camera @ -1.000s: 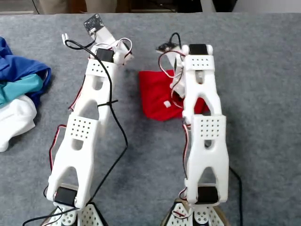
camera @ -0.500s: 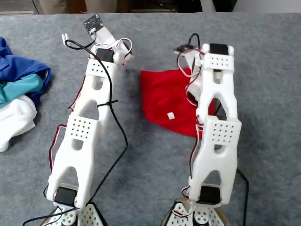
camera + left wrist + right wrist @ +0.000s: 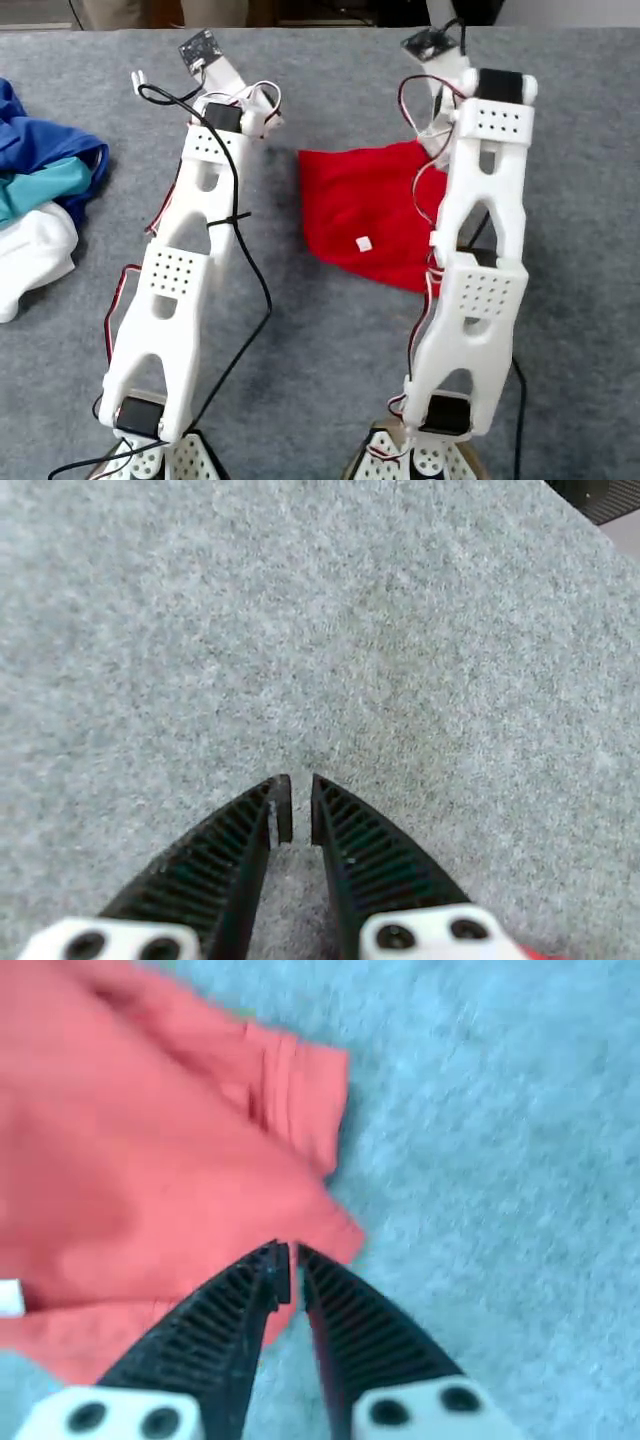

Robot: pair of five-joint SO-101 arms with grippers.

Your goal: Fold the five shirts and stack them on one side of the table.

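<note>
red shirt (image 3: 150, 1140) edge under right jaws, right and left jaws nearly closed, empty

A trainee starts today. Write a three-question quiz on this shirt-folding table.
1. True or false: the red shirt lies apart from the pile at the table's edge.
2. Pick one. Under the left claw lies: A, bare table; B, the red shirt; C, the pile.
3. Fill the gap: the pile holds blue, teal and ____ cloth.

Key: 1 true. 2 A. 3 white, the white cloth at the pile's near end.
</note>
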